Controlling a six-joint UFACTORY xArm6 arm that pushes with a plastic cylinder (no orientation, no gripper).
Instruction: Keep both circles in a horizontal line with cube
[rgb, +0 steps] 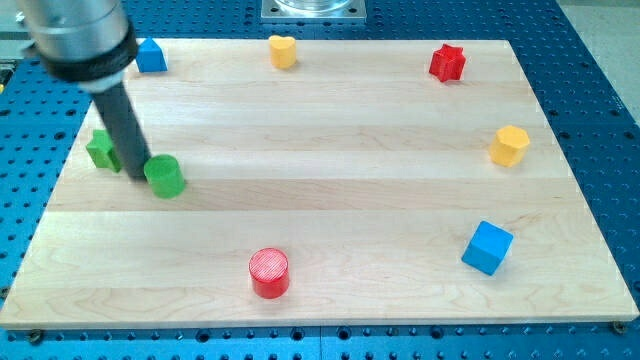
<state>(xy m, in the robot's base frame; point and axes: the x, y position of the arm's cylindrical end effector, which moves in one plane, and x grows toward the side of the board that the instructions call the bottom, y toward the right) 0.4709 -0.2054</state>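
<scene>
A green circle (165, 176) lies at the view's left on the wooden board (330, 140). A red circle (269, 273) lies near the view's bottom, left of centre. A blue cube (487, 247) lies at the view's lower right. My tip (139, 176) stands just left of the green circle, touching or nearly touching its left side. The dark rod rises up to the view's top left.
A green block (101, 150) lies partly behind the rod at the left edge. A blue block (151, 56) is at the top left, a yellow heart (283, 51) at the top, a red star (447, 63) at the top right, a yellow block (509, 145) at the right.
</scene>
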